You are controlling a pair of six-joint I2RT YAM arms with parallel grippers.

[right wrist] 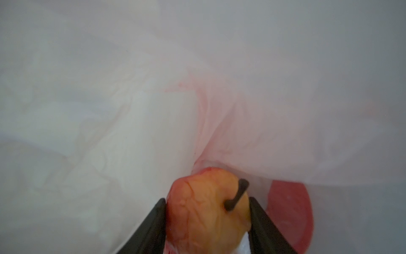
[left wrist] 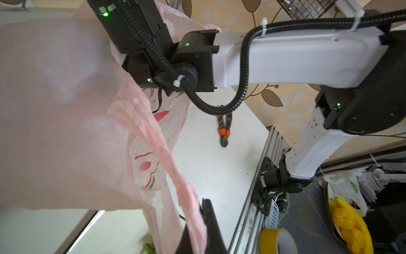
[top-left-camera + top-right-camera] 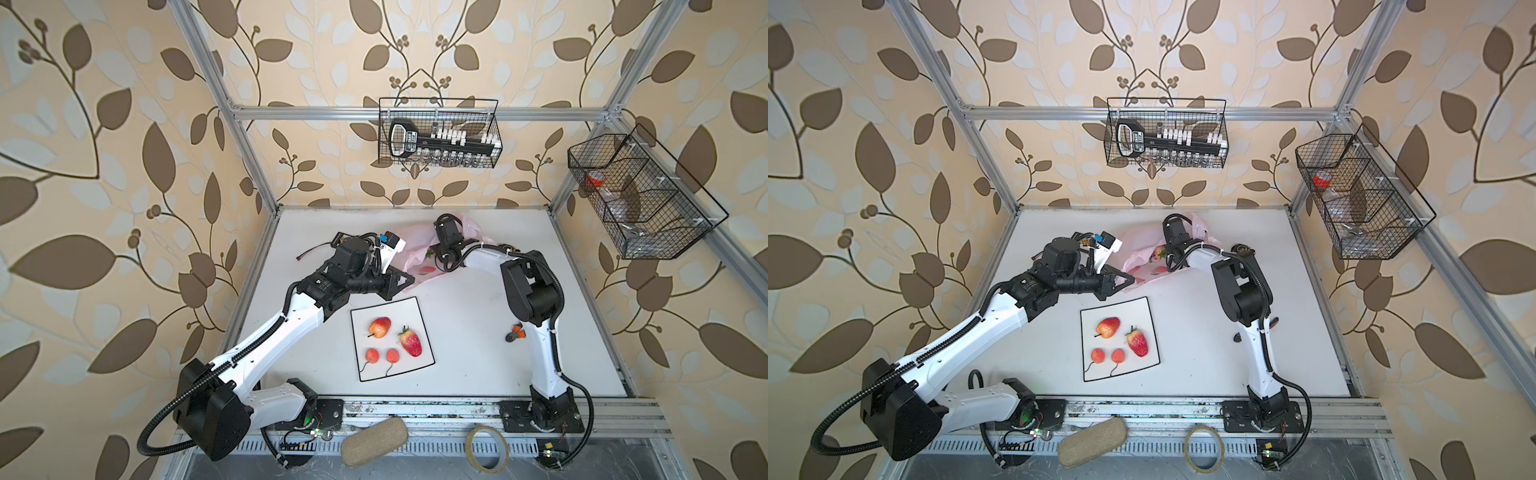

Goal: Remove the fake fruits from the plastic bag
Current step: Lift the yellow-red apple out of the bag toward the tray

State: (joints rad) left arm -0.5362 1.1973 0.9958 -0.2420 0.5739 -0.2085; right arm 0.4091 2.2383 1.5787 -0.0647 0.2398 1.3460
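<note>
The pink translucent plastic bag [image 3: 409, 249] [image 3: 1142, 255] lies at the back of the table. My left gripper [image 2: 197, 220] is shut on its pink handle strip [image 2: 167, 154] and holds the mouth up; in both top views it [image 3: 409, 279] [image 3: 1128, 282] is at the bag's near edge. My right gripper [image 1: 207, 200] is inside the bag, both black fingers pressed against a yellow-red apple-like fake fruit [image 1: 204, 211] with a dark stem. A strawberry [image 3: 1158, 251] shows in the bag's mouth. On the white black-edged mat [image 3: 419, 309] lie an apple-like fruit [image 3: 380, 327], a strawberry [image 3: 410, 341] and two small orange balls [image 3: 372, 355] [image 3: 392, 355].
Orange-handled pliers [image 3: 515, 332] [image 2: 224, 129] lie by the right arm. A loose black cable [image 3: 316, 251] lies at the back left. Wire baskets hang on the back wall [image 3: 438, 133] and right frame [image 3: 640, 195]. A tape roll [image 3: 487, 448] and a beige pad [image 3: 374, 442] sit beyond the front rail.
</note>
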